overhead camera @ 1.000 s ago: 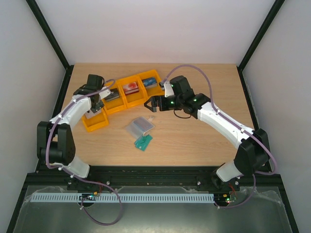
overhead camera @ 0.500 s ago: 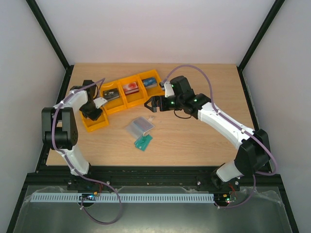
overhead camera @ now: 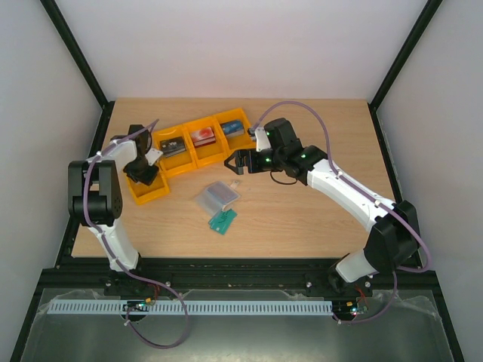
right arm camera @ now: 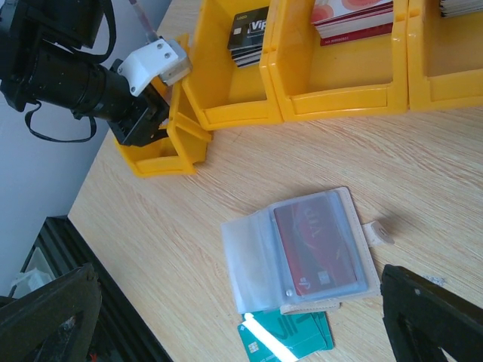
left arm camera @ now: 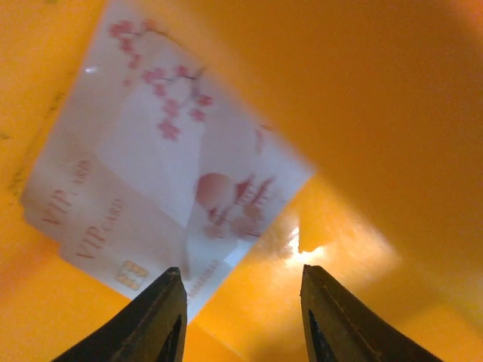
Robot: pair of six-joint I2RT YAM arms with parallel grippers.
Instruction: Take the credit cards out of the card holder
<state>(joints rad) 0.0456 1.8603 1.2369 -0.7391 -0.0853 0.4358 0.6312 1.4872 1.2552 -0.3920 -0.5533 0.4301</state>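
Observation:
The beige card holder [overhead camera: 217, 196] lies open on the table, a dark red credit card [right arm camera: 315, 245] showing behind its clear pocket [right arm camera: 253, 264]. Green cards [right arm camera: 287, 341] lie fanned at its near edge. My right gripper [right arm camera: 240, 269] hovers above it, open and holding nothing. My left gripper [overhead camera: 143, 172] is down inside the leftmost yellow bin [overhead camera: 149, 192], with its jaws apart and nothing between them. Pale pink-flowered credit cards [left arm camera: 151, 166] lie on the bin floor just beyond the left fingertips [left arm camera: 172, 280].
A row of yellow bins [overhead camera: 204, 139] runs along the back left. One holds a black card [right arm camera: 245, 34], another red-and-white cards [right arm camera: 351, 15]. The card holder's snap tab [right arm camera: 376, 231] sticks out to the right. The table's left edge is close to the left arm.
The left arm's elbow has shifted a little to the right, and its gripper has sunk into the leftmost bin with narrower jaws. The right arm and card holder have not moved.

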